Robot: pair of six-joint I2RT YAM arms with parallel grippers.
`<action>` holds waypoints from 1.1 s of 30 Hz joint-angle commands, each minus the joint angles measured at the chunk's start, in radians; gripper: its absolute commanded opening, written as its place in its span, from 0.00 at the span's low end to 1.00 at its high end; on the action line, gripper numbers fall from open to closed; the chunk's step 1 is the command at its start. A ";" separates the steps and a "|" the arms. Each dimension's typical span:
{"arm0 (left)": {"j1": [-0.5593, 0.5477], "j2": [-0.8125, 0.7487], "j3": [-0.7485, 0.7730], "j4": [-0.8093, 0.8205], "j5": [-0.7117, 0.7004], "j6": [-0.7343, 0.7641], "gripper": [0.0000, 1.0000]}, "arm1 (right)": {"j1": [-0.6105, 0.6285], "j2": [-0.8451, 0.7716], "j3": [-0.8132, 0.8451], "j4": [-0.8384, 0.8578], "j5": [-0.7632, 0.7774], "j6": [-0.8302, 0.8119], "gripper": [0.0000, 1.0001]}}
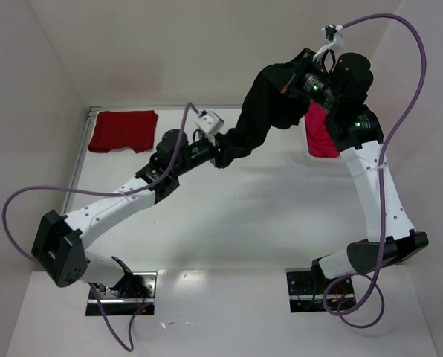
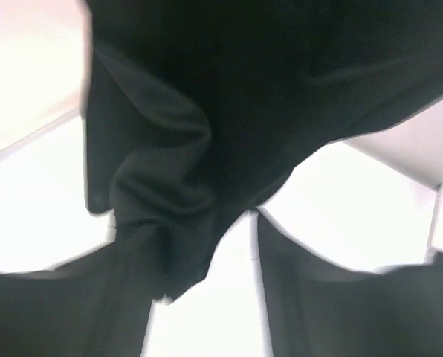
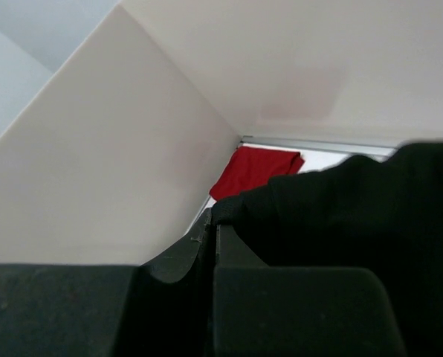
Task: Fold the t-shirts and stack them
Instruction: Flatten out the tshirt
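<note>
Overhead and wrist views of the fold in hand. The black t-shirt (image 1: 262,111) hangs in the air above the far half of the table (image 1: 229,216), strung as a bunched band between the two grippers. The right gripper (image 3: 212,227), raised high at the far right, has its fingers pressed together on one end of the cloth. The left gripper (image 1: 223,152), lower and near the table's middle, meets the other end. Its wrist view shows gathered black cloth and both fingers still apart, so it is closing there, not yet pinching. The step appears to be opening the shirt out before laying it flat. To do it well, the two grips should draw apart until the twist leaves the cloth. They should then descend together, so that one edge touches down first and the body lies smooth on the bare middle of the table, well apart from the other shirts. Too hard a pull risks slipping cloth from a pinch. Count: three t-shirts. One is black and held. One red t-shirt (image 1: 123,130) lies folded flat in the far left corner. One pink-red t-shirt (image 1: 322,137) lies at the far right, partly hidden by the right arm. Two grippers, the right holding the cloth, the left still closing on it. No stack is begun.
</note>
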 commanded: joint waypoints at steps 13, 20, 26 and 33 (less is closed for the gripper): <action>-0.075 0.141 0.167 0.062 -0.258 0.042 0.00 | 0.013 -0.091 -0.037 0.081 0.072 -0.022 0.00; -0.065 -0.132 0.167 -0.137 -0.470 0.051 0.00 | 0.013 -0.072 -0.094 0.061 0.247 -0.070 0.00; -0.022 -0.396 0.262 -0.211 -0.642 0.078 0.00 | 0.013 -0.063 -0.149 0.092 0.267 -0.091 0.03; -0.022 -0.424 0.366 -0.254 -0.664 0.101 0.00 | 0.022 -0.054 -0.283 0.196 0.109 -0.091 0.26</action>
